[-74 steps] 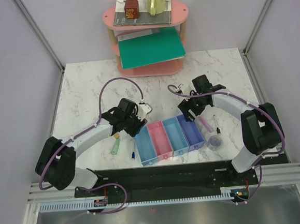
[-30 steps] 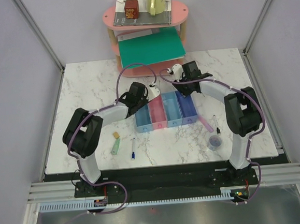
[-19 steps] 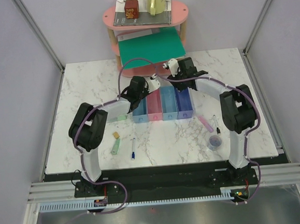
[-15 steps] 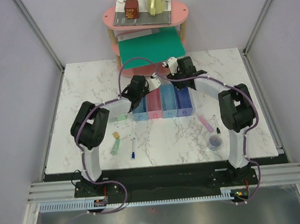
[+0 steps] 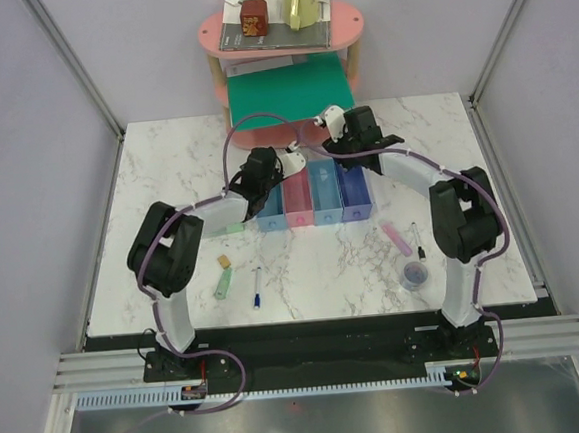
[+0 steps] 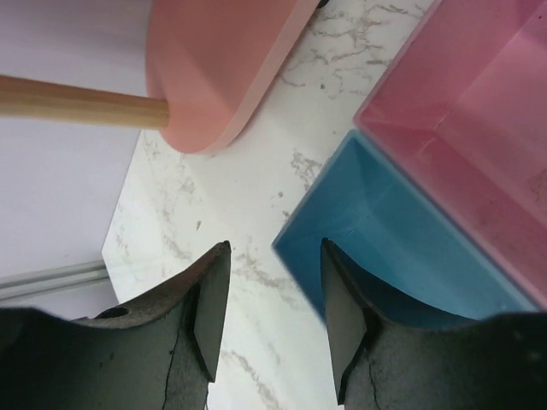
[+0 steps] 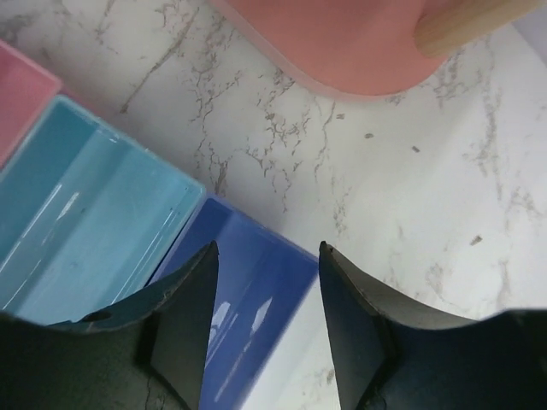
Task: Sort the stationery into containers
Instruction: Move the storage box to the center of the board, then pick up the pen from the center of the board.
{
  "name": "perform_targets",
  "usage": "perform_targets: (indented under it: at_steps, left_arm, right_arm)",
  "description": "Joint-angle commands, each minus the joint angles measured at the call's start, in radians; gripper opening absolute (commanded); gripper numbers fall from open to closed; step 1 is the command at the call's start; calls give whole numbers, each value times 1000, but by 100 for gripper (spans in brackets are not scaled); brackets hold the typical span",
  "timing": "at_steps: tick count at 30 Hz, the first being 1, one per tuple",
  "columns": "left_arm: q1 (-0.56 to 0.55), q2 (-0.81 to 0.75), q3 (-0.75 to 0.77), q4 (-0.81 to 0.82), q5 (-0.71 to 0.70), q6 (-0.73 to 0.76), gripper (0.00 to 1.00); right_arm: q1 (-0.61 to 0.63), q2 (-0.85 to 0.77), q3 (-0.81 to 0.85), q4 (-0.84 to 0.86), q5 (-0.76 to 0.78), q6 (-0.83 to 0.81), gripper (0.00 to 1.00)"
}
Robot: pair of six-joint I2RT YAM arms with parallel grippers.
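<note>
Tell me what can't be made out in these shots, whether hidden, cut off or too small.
- Left wrist view: the light blue tray and pink tray run off the frame edges; the left gripper covers the blue one's near part.
- Right wrist view: the violet-blue tray passes behind the right gripper, so contact is unclear.
- Top view: the thin black pen and tan eraser are too small for detail.
- Top view: the green folder covers the pink shelf lower tier.

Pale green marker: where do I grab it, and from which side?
Grip the pale green marker mid-barrel, straight down from above, closing across its width. It lies flat, running roughly near-to-far, and the tan eraser sits just off its far end, so avoid that end.
</note>
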Motion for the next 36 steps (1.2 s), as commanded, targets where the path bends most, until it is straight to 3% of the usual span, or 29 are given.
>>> perform_targets:
  at_steps: [1,6,10,18,22,26,32,36]
  left_arm:
    - [-3,-194,-54,-2,-23,-9,54]
    - [-3,-372,-124,-157,44,-58,54]
    - [-1,-543,-265,-290,127,-56,57]
    - [26,-773,-555,-340,174,22,68]
    - [74,-779,-628,-326,226,114,78]
    - [222,-741,-617,-298,390,287,81]
    - [371,-577,-438,-393,601,456,81]
    - [392,-474,-315,-458,645,510,81]
  right_arm:
    - [10,-183,-19,-35,-23,-8,59]
    - [10,-349,-101,-130,-77,-31,59]
    - [8,-472,-189,-256,-112,-86,64]
    - [7,-653,-454,-344,-103,-177,72]
    - [8,-641,-506,-338,-114,-178,73]
    - [8,-606,-517,-321,-135,-171,73]
    - [7,-529,-513,-299,-149,-168,73]
    - [8,-491,-514,-290,-148,-174,73]
